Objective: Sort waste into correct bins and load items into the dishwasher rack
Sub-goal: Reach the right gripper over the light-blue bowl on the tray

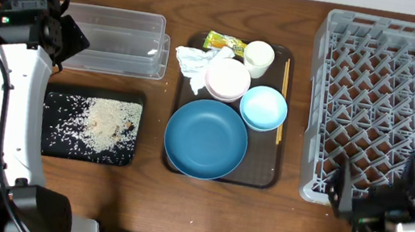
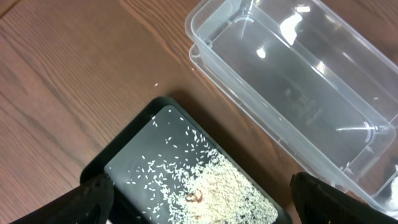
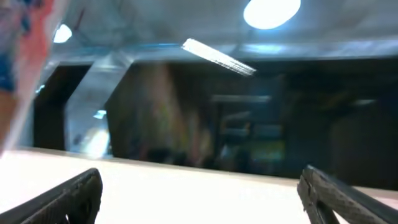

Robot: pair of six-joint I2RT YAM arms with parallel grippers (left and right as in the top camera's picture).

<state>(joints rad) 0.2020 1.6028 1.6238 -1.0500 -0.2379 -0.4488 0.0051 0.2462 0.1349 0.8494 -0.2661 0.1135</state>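
Wide apart and empty, left gripper (image 2: 208, 198) at ten o'clock beside the nine o'clock end of the clear rectangular plastic tub (image 1: 120, 43), with the shallow black rectangular tray (image 1: 49, 143) of white rice-like crumbs (image 1: 104, 124) just toward six. Likewise spread wide on nothing, right gripper (image 1: 380, 187) at three o'clock, by the near edge of the large square grey plastic crate (image 1: 389, 101). At centre, on the brown serving tray (image 1: 262, 160): large dark-blue dish (image 1: 206, 139), small light-blue bowl (image 1: 263, 108), pale pink bowl (image 1: 227, 80), cream cup (image 1: 259, 58), crumpled white paper napkin (image 1: 193, 63), yellow-green snack wrapper (image 1: 224, 43), thin wooden chopsticks (image 1: 283, 94) along its three o'clock edge.
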